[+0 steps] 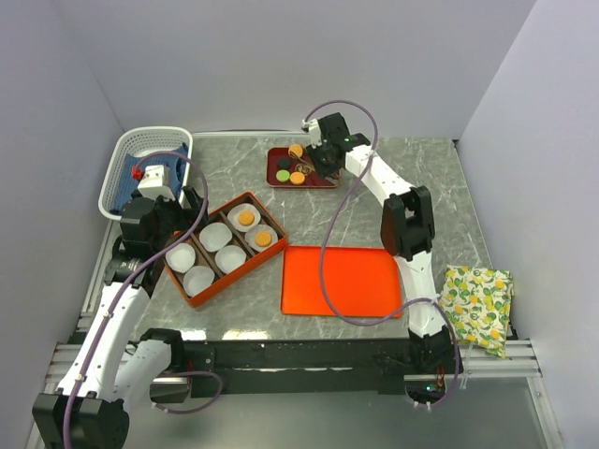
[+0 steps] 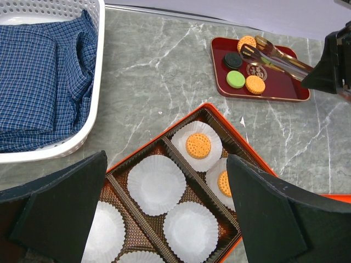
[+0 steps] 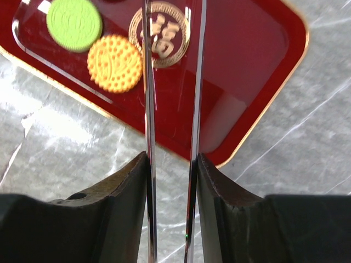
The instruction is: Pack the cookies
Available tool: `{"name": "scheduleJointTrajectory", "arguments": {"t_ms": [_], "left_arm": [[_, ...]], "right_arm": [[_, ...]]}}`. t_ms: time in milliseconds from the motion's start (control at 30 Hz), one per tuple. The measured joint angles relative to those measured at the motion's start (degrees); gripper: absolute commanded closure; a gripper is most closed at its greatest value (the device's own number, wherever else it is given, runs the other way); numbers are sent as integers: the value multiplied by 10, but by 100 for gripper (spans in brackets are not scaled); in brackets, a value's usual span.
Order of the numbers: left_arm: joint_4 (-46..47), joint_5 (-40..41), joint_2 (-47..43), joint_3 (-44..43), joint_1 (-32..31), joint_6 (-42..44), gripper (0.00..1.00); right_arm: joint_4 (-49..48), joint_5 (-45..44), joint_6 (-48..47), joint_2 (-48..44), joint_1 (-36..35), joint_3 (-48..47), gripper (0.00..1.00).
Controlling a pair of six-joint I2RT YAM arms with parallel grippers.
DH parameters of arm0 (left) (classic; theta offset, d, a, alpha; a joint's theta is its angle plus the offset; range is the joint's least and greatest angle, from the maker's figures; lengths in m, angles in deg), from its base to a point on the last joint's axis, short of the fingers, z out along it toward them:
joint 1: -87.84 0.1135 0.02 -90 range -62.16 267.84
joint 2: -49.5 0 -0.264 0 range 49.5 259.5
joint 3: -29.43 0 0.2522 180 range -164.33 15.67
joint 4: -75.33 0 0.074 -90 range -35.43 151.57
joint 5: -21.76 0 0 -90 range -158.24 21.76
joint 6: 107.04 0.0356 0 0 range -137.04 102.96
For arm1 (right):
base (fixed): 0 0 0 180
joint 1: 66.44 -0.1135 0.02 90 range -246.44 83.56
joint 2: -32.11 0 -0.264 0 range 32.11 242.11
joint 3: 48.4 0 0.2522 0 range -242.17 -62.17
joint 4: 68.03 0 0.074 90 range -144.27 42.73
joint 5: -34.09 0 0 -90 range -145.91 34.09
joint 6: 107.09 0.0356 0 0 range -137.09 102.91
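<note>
Two orange cookies [image 1: 245, 218] [image 1: 263, 238] lie in white paper cups inside the orange box [image 1: 192, 297]. On the dark red tray [image 3: 236, 55] I see a green cookie [image 3: 74, 23] beside an orange one [image 3: 115, 63]. The left wrist view also shows a black cookie [image 2: 232, 60] and another orange one [image 2: 247, 43] there. My right gripper [image 3: 173, 159] is shut on metal tongs [image 3: 148, 82], whose blades reach over the tray; their tips lie next to the far orange cookie. My left gripper [image 2: 166, 159] hangs open above the box, holding nothing.
A white basket [image 1: 126, 150] with a folded blue checked cloth [image 2: 38, 82] stands at the back left. A flat orange lid [image 1: 342, 281] lies in front of the right arm. A lemon-print cloth [image 1: 477, 304] lies at the right edge.
</note>
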Motion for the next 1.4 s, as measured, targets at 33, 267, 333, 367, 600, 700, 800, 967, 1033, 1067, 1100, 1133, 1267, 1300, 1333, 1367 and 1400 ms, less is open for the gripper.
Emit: {"name": "scheduleJointTrajectory", "arguments": {"t_ms": [33,267,333,367,600,700,800,967,1033,1067,1100,1133,1267,1300,1333,1367,1400], "left_arm": [[0,0,0,0,0,0,3],[0,0,0,0,0,0,4],[0,0,-1,0,0,0,3],[0,0,-1,0,0,0,4],[0,0,-4,0,0,0,4],[0,0,-5,0,0,0,4],[0,0,-6,0,0,0,4],[0,0,-8,0,0,0,4],[0,0,-8,0,0,0,4],[0,0,-8,0,0,0,4],[0,0,-8,0,0,0,4],[0,0,-8,0,0,0,4],[0,0,-8,0,0,0,4],[0,0,-8,0,0,0,4],[0,0,-8,0,0,0,4],[0,0,-8,0,0,0,4],[0,0,-8,0,0,0,4]], "right_arm": [[-4,2,0,-6,0,12,66],[-21,16,3,-63,0,88,66],[-23,20,3,-82,0,107,66],[-23,21,3,-90,0,115,67],[-32,31,4,-128,3,148,66],[-34,35,4,-131,7,158,67],[-35,43,4,-132,14,170,67],[-39,51,4,-139,27,195,67],[-38,53,4,-142,30,197,67],[-38,54,4,-144,30,197,67],[-38,54,4,-146,31,197,67],[-38,55,4,-150,31,197,67],[-38,57,4,-164,31,197,67],[-38,58,4,-168,31,197,67],[-38,59,4,-171,31,197,67],[-39,59,4,-174,31,197,67],[-38,60,4,-176,31,197,67]]}}
